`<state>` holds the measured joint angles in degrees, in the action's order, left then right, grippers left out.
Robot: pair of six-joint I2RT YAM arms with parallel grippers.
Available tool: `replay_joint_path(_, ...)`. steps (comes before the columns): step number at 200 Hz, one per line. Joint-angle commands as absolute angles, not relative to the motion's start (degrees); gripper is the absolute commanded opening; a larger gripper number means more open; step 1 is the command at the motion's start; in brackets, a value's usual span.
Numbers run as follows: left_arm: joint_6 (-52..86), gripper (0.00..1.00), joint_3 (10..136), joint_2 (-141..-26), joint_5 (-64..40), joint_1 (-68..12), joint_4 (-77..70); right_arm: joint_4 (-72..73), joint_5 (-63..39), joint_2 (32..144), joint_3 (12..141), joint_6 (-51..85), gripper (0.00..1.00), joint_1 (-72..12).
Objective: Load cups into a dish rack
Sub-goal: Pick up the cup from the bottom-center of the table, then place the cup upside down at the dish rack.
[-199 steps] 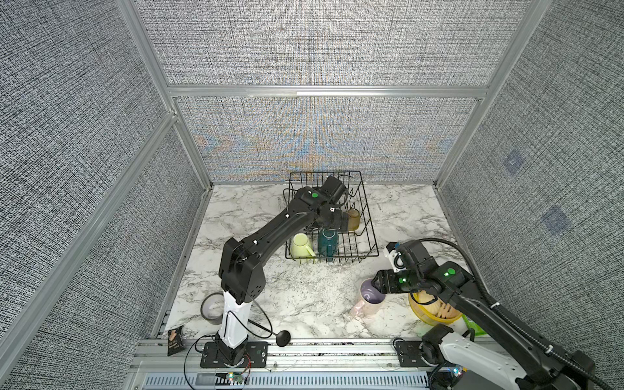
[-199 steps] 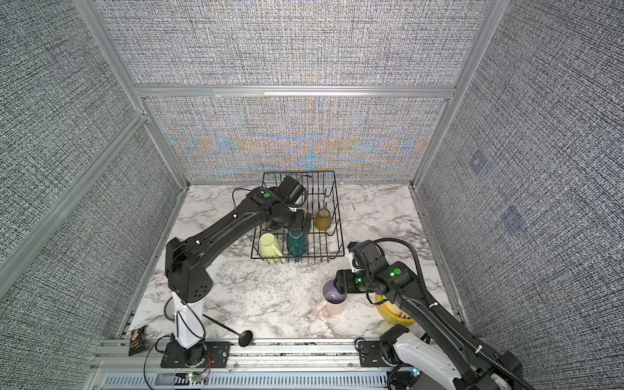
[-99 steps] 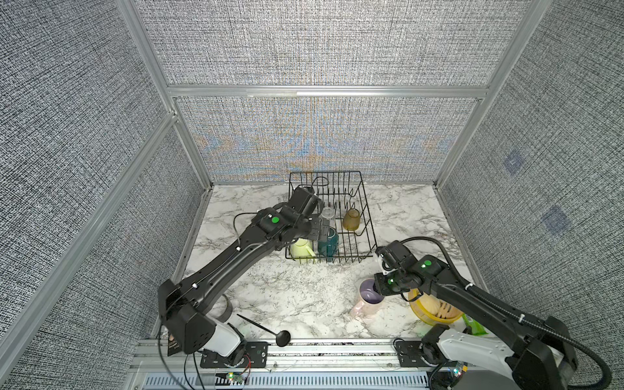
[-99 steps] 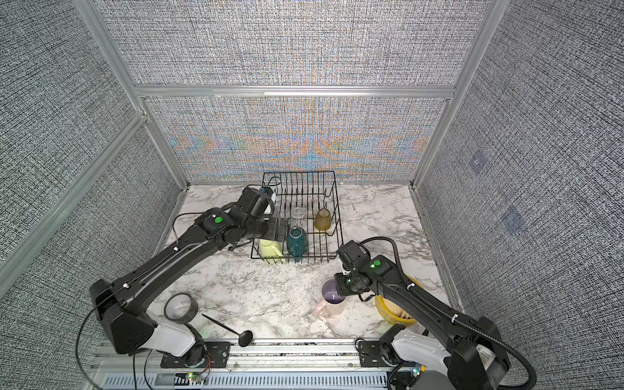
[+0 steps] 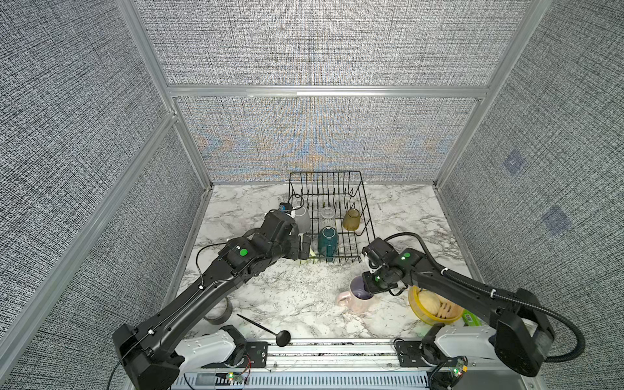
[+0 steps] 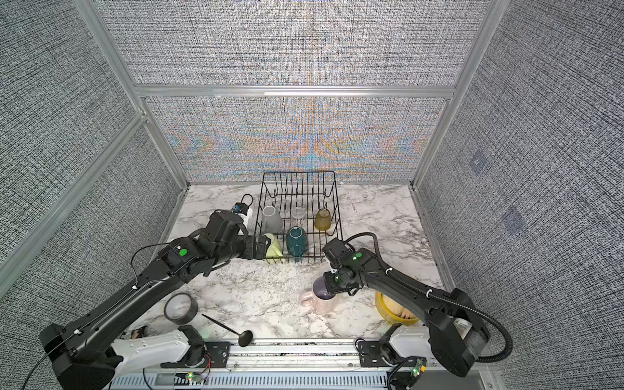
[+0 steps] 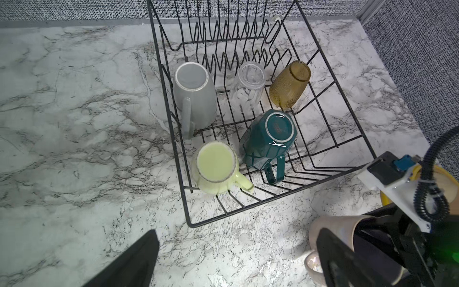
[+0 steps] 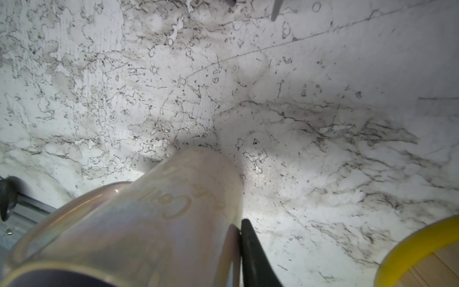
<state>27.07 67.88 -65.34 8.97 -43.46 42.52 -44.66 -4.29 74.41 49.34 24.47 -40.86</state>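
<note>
glossy pink mug (image 5: 356, 303) stands on veined marble tabletop (image 5: 287, 293) near wire rack (image 5: 326, 184).

A yellow round steamer basket (image 5: 417, 310) with a tan bun (image 5: 428, 301) inside stands on the white grey-veined marble tabletop (image 6: 263, 297), near the right fingers (image 8: 253, 253) but apart from them. A dark roll of tape (image 6: 185, 317) and a black long-handled spoon (image 6: 223, 327) lie near each other, well apart from the left fingers (image 7: 139, 263).

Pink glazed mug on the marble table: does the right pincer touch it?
Touching. The right wrist view shows a black finger of the right pincer lying flat against the outer wall of the pink glazed mug, without gap.
</note>
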Motion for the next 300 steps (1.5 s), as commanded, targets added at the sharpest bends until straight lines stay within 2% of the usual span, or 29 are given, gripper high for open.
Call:
replay_joint_path(1,27.6,0.99,67.8,-64.9,7.7,-43.4,39.6,-42.7,-5.7,72.6,49.5,24.5,0.07,-41.6)
replay_joint_path(24,28.0,0.99,68.3,-65.2,5.2,-43.3,40.1,-39.9,-6.2,68.7,49.5,24.8,0.0,-41.7)
replay_joint_path(56,28.8,0.97,70.2,-66.2,-0.9,-43.3,41.3,-30.4,-8.1,60.4,47.2,26.2,0.0,-41.8)
replay_joint_path(95,33.7,0.94,70.3,-65.7,-8.6,-43.3,38.6,-4.8,4.3,50.1,37.4,22.0,0.0,-41.9)
replay_joint_path(113,35.4,0.92,70.3,-65.8,-9.3,-43.4,38.2,9.2,9.7,49.5,32.8,18.6,0.0,-41.9)
replay_joint_path(130,36.6,0.91,70.7,-66.7,-10.0,-43.3,39.1,16.1,12.5,50.8,32.4,15.0,0.0,-41.9)
replay_joint_path(174,43.3,0.9,68.6,-68.6,-22.6,-43.3,36.9,37.4,9.5,54.0,28.8,2.4,0.0,-41.9)
replay_joint_path(210,50.6,0.9,66.2,-67.6,-32.4,-43.2,29.1,41.7,3.0,54.2,29.2,-3.7,0.0,-41.9)
replay_joint_path(234,53.8,0.89,63.9,-66.8,-37.1,-43.1,22.8,49.5,-0.8,54.4,27.0,-4.6,0.0,-41.9)
replay_joint_path(263,55.3,0.74,62.6,-66.8,-41.8,-43.1,19.0,51.6,-7.6,54.5,26.3,-6.3,0.0,-41.9)
replay_joint_path(300,56.9,0.46,62.5,-67.1,-46.5,-43.1,15.6,54.5,-8.5,53.4,24.6,-9.2,0.0,-41.9)
